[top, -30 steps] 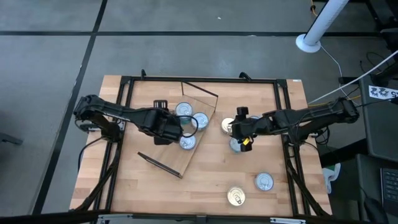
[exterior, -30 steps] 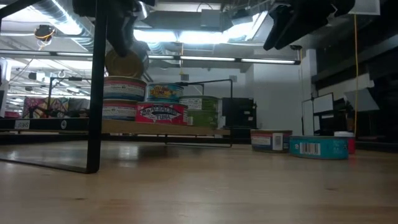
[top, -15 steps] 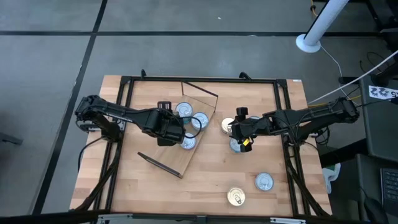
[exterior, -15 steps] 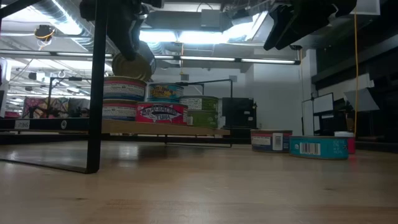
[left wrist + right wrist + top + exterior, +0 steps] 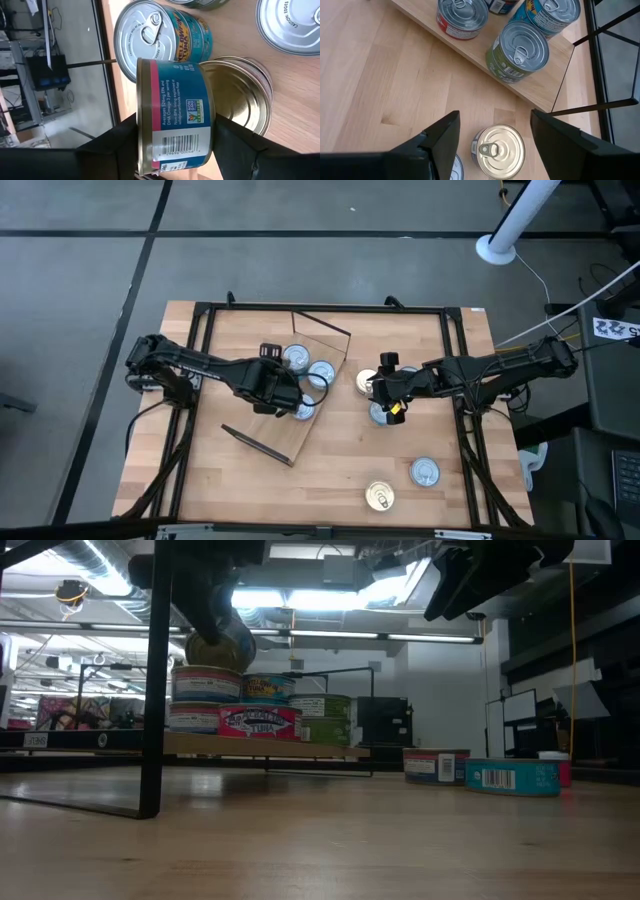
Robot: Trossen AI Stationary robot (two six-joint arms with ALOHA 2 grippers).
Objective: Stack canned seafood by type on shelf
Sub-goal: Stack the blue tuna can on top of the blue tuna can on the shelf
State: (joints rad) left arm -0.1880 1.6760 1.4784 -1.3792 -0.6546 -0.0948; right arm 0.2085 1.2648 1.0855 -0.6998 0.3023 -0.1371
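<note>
A: Left claw: what does it carry, and where?

B: It grips a tin by its flat ends, one dark finger on each side. The tin lies on its side in the wrist view: blue label with a pink band, a barcode, a dull gold rim. In the high view the claw sits over the shelf, near that board's middle.

A: The shelf itself?

B: A light plywood board with thin dark bars, set askew on the left half of the worktop. In the low view it stands raised on a dark leg.

A: Tins on the shelf, as seen from table height?

B: A stack of two with blue, white and red labels at the left, with the held tin tilted just above it. Beside it a red-labelled tin with a teal tin on top, then a green tin.

A: And directly under the held tin?

B: The left wrist view shows a plain tin top with ringed ridges, partly hidden, and next to it a teal tin with a silver pull-tab lid.

A: Right claw?

B: Its fingers stand apart, holding nothing. It hangs over the worktop just right of the shelf, above a gold-lidded tin with a pull tab.

A: Loose tins on the worktop?

B: A silver-topped one and a gold-lidded one near the front edge, right of centre.
</note>
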